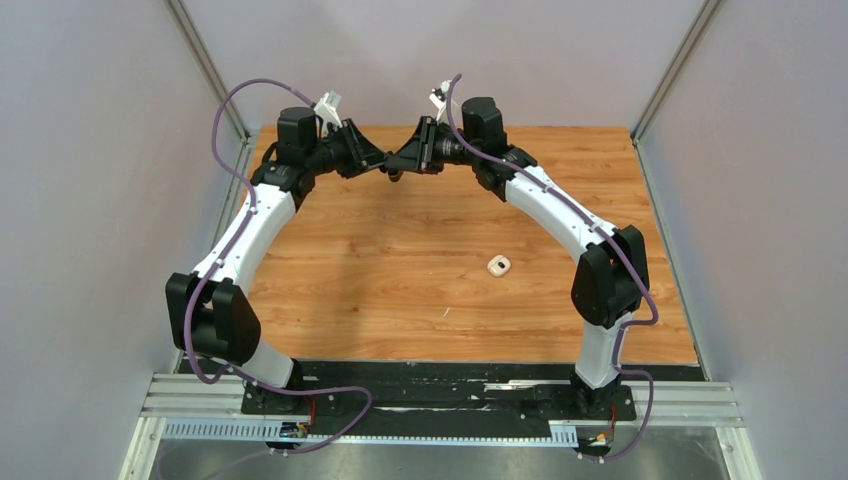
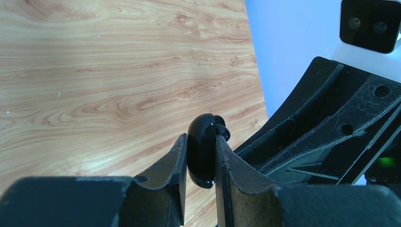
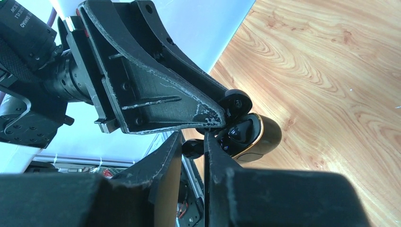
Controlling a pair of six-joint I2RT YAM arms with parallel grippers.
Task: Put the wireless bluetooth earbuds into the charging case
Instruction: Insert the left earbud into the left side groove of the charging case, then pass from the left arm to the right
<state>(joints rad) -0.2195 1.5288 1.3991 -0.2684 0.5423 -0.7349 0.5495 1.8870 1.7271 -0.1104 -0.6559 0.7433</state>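
Charging case (image 3: 265, 136), glossy black, rounded and gold-rimmed, sits pinched in left claw (image 2: 200, 142); right claw (image 3: 193, 142) opens beside it.

lab cell | grey enclosure walls (image 1: 90, 150) | wooden tabletop (image 1: 400, 250) | aluminium mounting rails (image 1: 700, 408)

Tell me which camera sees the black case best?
The right wrist view: the black charging case shows its gold rim and open inside. The left wrist view shows only its rounded back, pinched by the left gripper. From the top it is a dark speck.
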